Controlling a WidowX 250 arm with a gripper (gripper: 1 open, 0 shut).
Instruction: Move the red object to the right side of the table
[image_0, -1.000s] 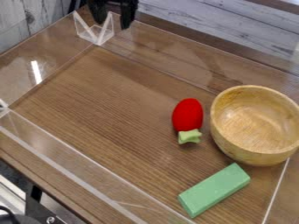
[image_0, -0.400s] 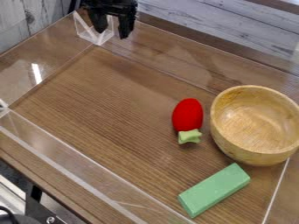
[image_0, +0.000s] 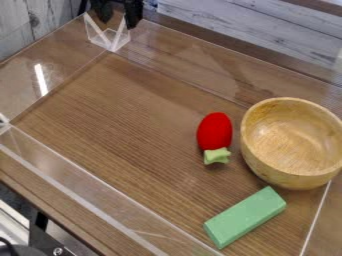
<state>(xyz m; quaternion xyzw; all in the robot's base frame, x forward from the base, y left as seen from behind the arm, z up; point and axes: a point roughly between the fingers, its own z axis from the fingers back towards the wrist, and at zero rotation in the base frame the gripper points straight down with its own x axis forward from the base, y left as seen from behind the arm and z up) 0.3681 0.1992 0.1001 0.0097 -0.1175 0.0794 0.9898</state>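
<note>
Camera view puts the red toy fruit on the worktop, just beside the wooden bowl towards the right edge, supported by the wood alone. At the far-left corner, our gripper stands wide open, apparently empty, presumably ready for grasping.

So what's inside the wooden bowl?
Nothing shows inside the wooden bowl; its bare inner surface is visible. What lies underneath its base can't be seen. The red toy fruit is beside it, not in it.

One red object, bowl, green block.
</note>
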